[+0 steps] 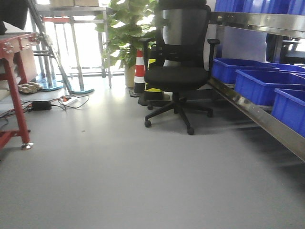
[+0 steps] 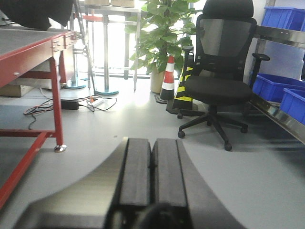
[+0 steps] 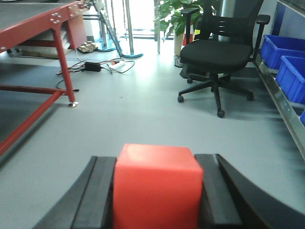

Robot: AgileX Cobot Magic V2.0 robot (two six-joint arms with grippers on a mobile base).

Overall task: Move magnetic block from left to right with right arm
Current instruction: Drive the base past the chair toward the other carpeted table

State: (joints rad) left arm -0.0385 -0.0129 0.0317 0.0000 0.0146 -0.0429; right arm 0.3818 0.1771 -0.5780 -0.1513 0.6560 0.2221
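Observation:
The magnetic block (image 3: 157,188), a plain bright red cube, fills the bottom middle of the right wrist view. My right gripper (image 3: 156,164) is shut on it, one black finger (image 3: 97,195) pressed against each side face. It is held up in the air with grey floor beyond it. In the left wrist view my left gripper (image 2: 151,143) is shut, its two dark pads (image 2: 136,171) touching along their length with nothing between them. Neither gripper nor the block appears in the front view.
A black office chair (image 1: 180,71) stands ahead on the grey floor. A red-framed table (image 2: 28,52) is at the left. Blue bins (image 1: 259,83) sit on a metal shelf at the right. A traffic cone (image 1: 139,71), a potted plant (image 1: 128,33) and floor cables (image 1: 62,102) lie behind.

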